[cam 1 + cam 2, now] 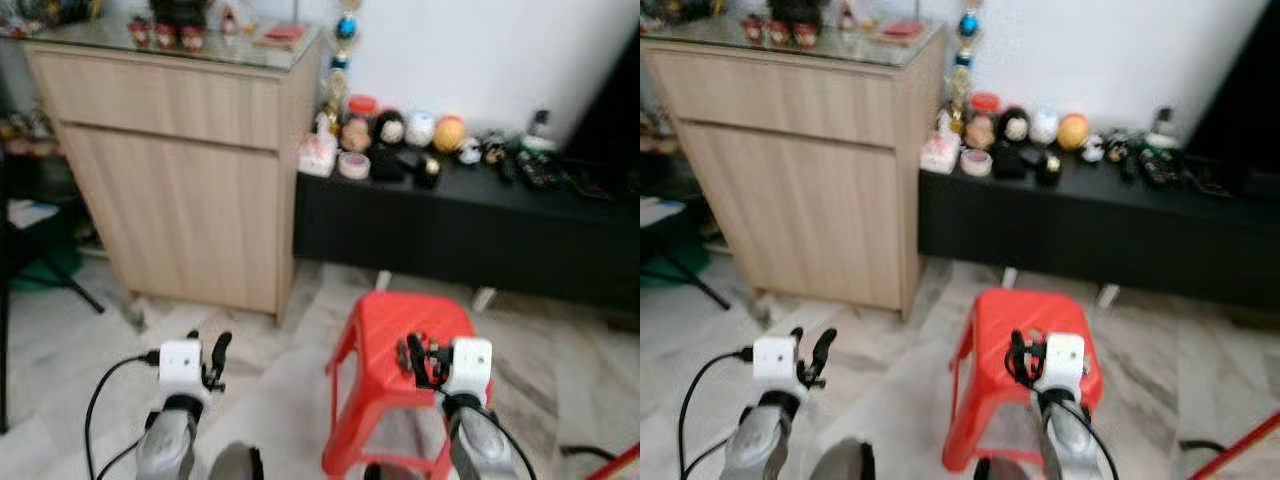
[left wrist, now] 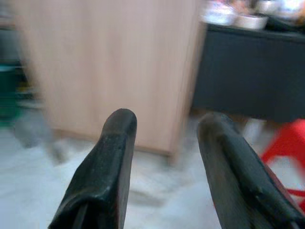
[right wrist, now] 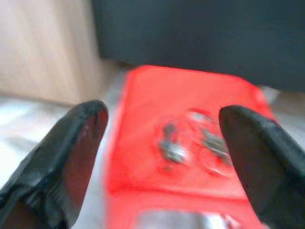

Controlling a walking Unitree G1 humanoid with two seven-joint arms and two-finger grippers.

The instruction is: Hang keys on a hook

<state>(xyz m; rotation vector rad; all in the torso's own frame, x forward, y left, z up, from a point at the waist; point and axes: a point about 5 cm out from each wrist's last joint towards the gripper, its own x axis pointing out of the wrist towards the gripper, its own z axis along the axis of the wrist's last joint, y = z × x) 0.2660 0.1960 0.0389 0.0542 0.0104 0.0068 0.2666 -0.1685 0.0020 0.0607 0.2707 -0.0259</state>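
On red stool (image 3: 157,100): keys (image 3: 190,140), untouched.

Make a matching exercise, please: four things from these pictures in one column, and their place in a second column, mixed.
1. keys
2. red stool
3. right gripper
4. roll of tape

a. on the black low cabinet
b. on the red stool
c. on the floor, before the black low cabinet
d. open, above the keys

Pairs: 1-b, 2-c, 3-d, 4-a

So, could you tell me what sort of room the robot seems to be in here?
Most likely a home living room: a low black TV bench crowded with figurines, a wooden cabinet, and a red plastic stool with keys on a marble-look floor.
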